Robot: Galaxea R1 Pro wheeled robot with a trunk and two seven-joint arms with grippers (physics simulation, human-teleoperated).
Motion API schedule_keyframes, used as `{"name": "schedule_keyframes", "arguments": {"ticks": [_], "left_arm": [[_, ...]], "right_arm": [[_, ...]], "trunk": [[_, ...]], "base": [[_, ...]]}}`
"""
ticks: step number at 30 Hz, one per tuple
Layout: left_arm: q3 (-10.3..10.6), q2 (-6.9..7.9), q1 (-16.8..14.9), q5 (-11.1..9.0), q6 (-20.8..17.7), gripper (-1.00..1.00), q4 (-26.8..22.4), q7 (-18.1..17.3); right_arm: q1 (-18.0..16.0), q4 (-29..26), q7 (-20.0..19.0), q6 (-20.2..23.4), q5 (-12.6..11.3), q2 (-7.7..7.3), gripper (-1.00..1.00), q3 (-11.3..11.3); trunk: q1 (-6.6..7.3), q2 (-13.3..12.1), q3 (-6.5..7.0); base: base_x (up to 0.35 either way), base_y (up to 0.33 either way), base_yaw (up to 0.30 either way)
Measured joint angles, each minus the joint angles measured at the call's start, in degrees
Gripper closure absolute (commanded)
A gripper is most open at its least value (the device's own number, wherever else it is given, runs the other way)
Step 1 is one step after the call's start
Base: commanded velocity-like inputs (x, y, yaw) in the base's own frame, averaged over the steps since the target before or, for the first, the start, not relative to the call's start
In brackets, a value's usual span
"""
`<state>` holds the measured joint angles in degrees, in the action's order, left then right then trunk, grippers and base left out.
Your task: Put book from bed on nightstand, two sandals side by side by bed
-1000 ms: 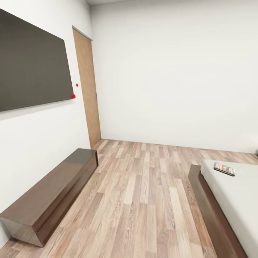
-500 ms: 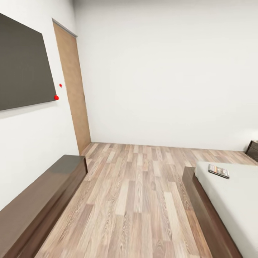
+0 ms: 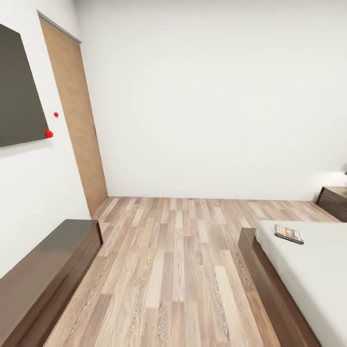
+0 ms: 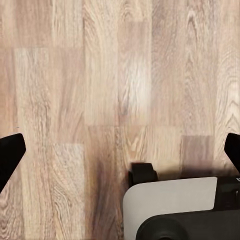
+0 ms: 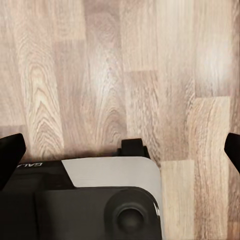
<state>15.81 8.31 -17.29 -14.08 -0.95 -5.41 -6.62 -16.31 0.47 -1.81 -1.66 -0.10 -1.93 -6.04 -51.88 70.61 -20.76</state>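
Observation:
The book [image 3: 289, 233] lies flat on the pale grey mattress near the foot corner of the bed [image 3: 270, 284], at the right of the head view. One dark nightstand [image 3: 332, 201] peeks in at the far right by the back wall. The sandals are out of view. My left gripper [image 4: 120, 150] hangs open over bare plank floor, one black fingertip [image 4: 10, 155] at each side of its wrist view. My right gripper [image 5: 120, 147] is likewise open above the floor, with nothing between its fingertips [image 5: 10, 152].
A low dark wooden cabinet [image 3: 43, 274] runs along the left wall under a dark wall panel [image 3: 17, 91]. A wooden door [image 3: 77, 120] stands in the far left corner. Plank floor [image 3: 178, 260] stretches between cabinet and bed. My white and grey base [image 4: 170, 200] shows below the grippers.
The whole head view has swung to the right: door and wall panel slid left and the nightstand came into view. The book still lies in the same place on the bed.

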Motion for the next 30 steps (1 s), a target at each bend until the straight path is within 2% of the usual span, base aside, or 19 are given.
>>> {"name": "schedule_keyframes", "arguments": {"ticks": [19, 30], "left_arm": [[0.0, -0.06, 0.0, 0.0, 0.0, -1.0, 0.0, 0.0], [0.0, -0.06, 0.0, 0.0, 0.0, -1.0, 0.0, 0.0]], "right_arm": [[0.0, 0.0, 0.0, 0.0, 0.0, 0.25, -1.0, 0.0], [0.0, 0.0, 0.0, 0.0, 0.0, 0.31, -1.0, 0.0]], "trunk": [[0.0, 0.0, 0.0], [0.0, 0.0, 0.0]], "base": [[0.339, 0.093, -0.006], [0.339, 0.031, 0.0]]}}
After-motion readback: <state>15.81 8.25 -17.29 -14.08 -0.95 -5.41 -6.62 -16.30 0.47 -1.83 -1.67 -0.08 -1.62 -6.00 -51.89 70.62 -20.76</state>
